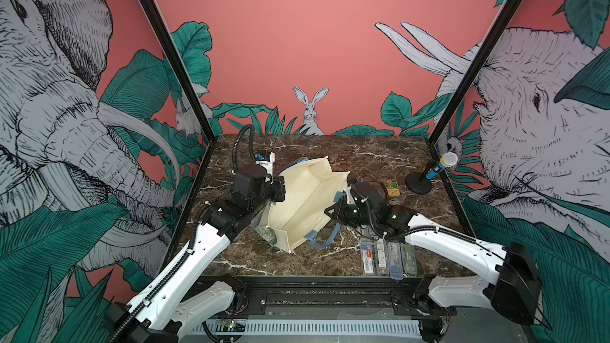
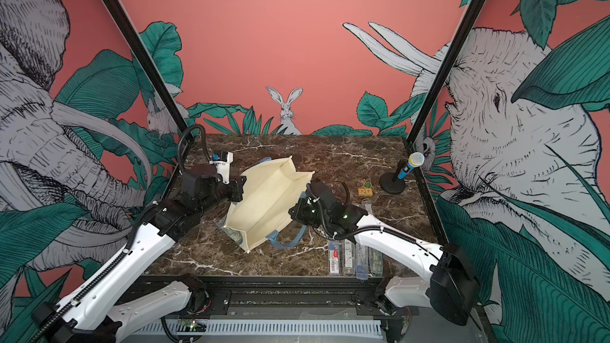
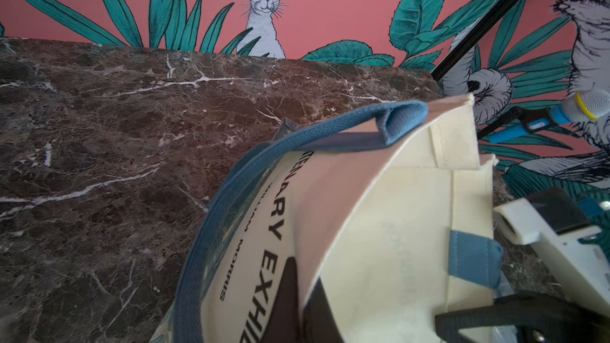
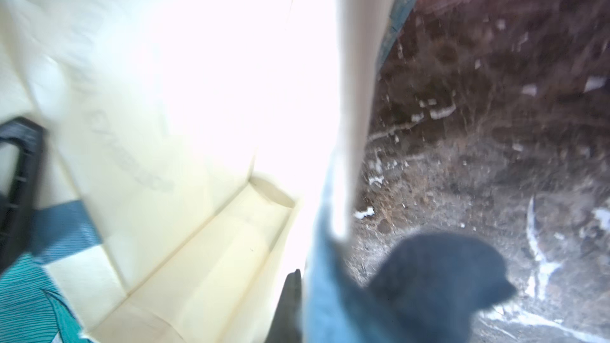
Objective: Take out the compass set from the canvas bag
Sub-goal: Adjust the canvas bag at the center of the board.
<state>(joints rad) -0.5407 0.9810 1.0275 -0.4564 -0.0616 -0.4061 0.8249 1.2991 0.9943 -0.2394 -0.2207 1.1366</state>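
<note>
Cream canvas tote bag [image 1: 307, 206] is pinched at opposite rims by left gripper [image 1: 280, 190] and right gripper [image 1: 346, 194], both clamped shut, so mouth is spread for access.

Two arms, left arm [image 1: 211, 249] and right arm [image 1: 455, 242], clad in smooth white shells dotted with small dark screw holes. Black motor blocks at the joints, with one large rounded housing [image 1: 515, 278]. Ribbed black conduit [image 1: 171, 269] along each, cinched with white zip ties [image 1: 190, 251]. Black left tool [image 1: 276, 193] and right tool [image 1: 333, 211]. Small green lights [image 1: 355, 211]. White camera block [image 1: 265, 160] with blue trim.
</note>
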